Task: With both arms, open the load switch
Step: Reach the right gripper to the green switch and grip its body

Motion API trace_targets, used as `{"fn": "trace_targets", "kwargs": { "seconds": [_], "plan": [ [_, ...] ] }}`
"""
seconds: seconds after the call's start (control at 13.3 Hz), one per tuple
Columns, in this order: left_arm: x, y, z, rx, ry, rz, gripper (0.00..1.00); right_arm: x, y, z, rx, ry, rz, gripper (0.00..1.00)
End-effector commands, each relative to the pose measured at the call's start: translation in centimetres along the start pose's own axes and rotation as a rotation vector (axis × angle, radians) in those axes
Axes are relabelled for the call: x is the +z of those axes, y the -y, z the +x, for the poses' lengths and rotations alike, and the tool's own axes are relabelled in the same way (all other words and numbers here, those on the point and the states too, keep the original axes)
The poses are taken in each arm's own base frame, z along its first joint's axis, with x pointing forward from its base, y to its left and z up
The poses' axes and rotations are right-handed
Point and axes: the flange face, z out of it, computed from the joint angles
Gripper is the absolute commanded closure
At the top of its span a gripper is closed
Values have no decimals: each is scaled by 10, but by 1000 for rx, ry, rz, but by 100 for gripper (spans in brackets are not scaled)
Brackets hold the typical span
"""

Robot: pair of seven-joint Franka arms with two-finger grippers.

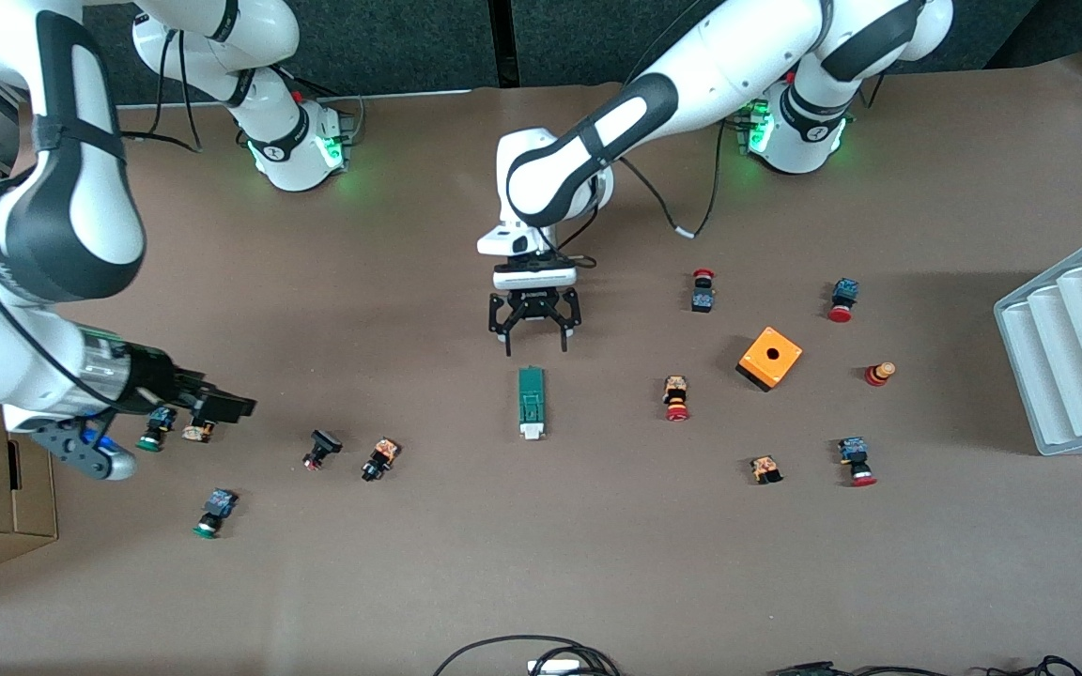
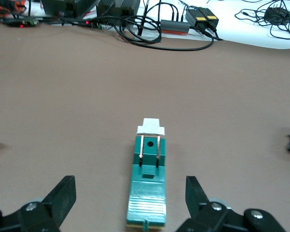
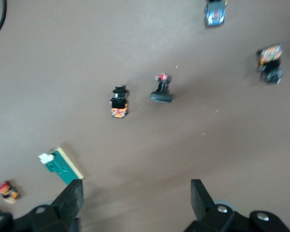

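The load switch (image 1: 532, 402) is a narrow dark-green block lying flat in the middle of the table, its white tab at the end nearer the front camera. My left gripper (image 1: 535, 347) hangs open over the table just off the switch's green end, touching nothing. In the left wrist view the switch (image 2: 147, 188) lies lengthwise between the spread fingers of the left gripper (image 2: 129, 184). My right gripper (image 1: 222, 406) is open and empty over small push buttons at the right arm's end of the table. The right wrist view shows the switch (image 3: 63, 165) off beside the right gripper (image 3: 137, 188).
Red-, green- and black-capped push buttons (image 1: 677, 397) lie scattered on both sides of the switch. An orange cube with a hole (image 1: 770, 358) and a grey ribbed rack (image 1: 1076, 347) sit toward the left arm's end. Cables (image 1: 541, 657) lie at the near edge.
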Motion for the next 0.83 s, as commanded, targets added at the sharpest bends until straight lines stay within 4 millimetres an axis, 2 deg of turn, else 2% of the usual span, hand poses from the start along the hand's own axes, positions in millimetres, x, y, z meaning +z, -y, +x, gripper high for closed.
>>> {"fn": "trace_targets", "kwargs": {
  "seconds": [0.0, 0.23, 0.3, 0.38, 0.45, 0.6, 0.75],
  "plan": [
    [9, -7, -25, 17, -67, -11, 0, 14, 44, -8, 137, 15, 3, 0],
    [27, -6, -47, -39, -153, -43, 0, 49, 93, -30, 303, -5, 3, 0],
    [28, -6, -60, -37, -172, -47, 0, 63, 107, -36, 359, -10, 6, 0],
    [29, -9, -70, -27, -194, -50, 0, 81, 122, -44, 414, -12, 6, 0],
    [42, -9, -75, -20, -223, -35, 0, 96, 136, -49, 474, -10, 15, 0],
    [51, -26, -86, -28, -245, -36, 0, 129, 164, -60, 569, -1, 22, 0],
    [60, -25, -98, -24, -276, -35, 0, 160, 186, -66, 663, 5, 28, 0]
  ]
}}
